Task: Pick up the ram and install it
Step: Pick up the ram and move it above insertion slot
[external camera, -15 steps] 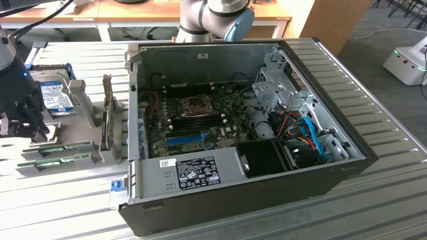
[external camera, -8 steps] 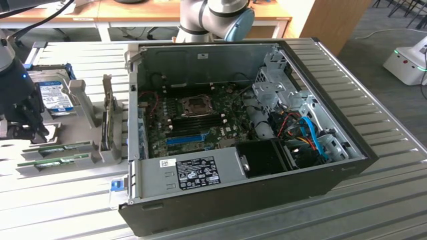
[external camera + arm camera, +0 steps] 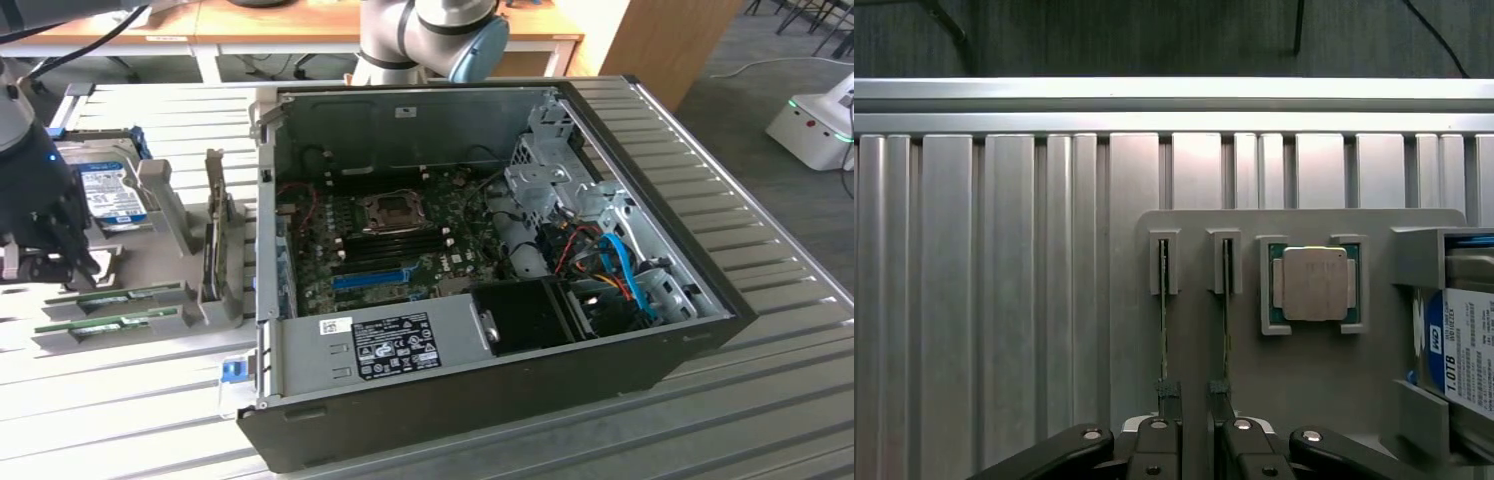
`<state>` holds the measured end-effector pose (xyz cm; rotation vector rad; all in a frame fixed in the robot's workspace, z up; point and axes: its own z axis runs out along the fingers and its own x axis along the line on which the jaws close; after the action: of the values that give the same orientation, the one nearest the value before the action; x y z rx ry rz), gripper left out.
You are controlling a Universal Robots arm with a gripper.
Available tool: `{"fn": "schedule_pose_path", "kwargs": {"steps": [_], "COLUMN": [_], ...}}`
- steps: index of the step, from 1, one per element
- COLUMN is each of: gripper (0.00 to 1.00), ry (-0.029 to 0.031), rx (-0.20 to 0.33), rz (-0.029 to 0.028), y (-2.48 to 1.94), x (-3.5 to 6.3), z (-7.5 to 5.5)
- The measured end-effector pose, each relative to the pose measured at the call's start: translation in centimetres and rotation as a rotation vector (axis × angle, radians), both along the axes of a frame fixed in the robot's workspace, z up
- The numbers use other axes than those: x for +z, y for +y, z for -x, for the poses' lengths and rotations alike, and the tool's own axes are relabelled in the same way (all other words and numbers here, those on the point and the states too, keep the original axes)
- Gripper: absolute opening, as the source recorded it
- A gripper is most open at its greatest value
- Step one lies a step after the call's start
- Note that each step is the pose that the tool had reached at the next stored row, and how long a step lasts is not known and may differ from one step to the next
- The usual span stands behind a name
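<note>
Ribbed metal surface [image 3: 747,400] underneath everything. Beyond its far edge, wooden desks [image 3: 267,25] and grey carpet [image 3: 767,60]. At the exterior view's far right, a white unit [image 3: 817,125] with a green light.

In the middle of the surface, a black computer case [image 3: 667,350], laid on its side with the panel off. Inside it:
- a green motherboard [image 3: 441,250] with a bare processor socket [image 3: 396,210] and a long blue slot [image 3: 368,278]
- a silver drive cage [image 3: 547,165] on the far side
- blue cables [image 3: 627,265] toward the exterior view's right
- a labelled metal box [image 3: 387,345] along the near edge

At the exterior view's left, apart from the case, a grey holder [image 3: 1254,380]. On it:
- a blue-labelled hard drive [image 3: 110,195] at the far end
- a processor chip [image 3: 1314,283] in a square recess
- the near ram [image 3: 107,324] and the far ram [image 3: 118,296] at the near end, side by side, each on edge in its own groove

Above the holder, at one end of the two sticks, the hand [image 3: 1191,398]. Hangs with fingers [image 3: 1169,400] parted, bare holder in the gap, grasping nothing. Cannot tell whether the fingertips touch either stick.
</note>
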<state>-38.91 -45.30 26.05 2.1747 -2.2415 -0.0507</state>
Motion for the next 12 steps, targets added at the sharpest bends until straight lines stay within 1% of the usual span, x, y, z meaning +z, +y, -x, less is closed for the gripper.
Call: {"fn": "schedule_pose_path", "kwargs": {"steps": [12], "gripper": [0.24], "ry": [-0.0001], "rx": [0.000], "rz": [0.0000], "y": [0.00], "x": [-1.61], "z": [0.0]}}
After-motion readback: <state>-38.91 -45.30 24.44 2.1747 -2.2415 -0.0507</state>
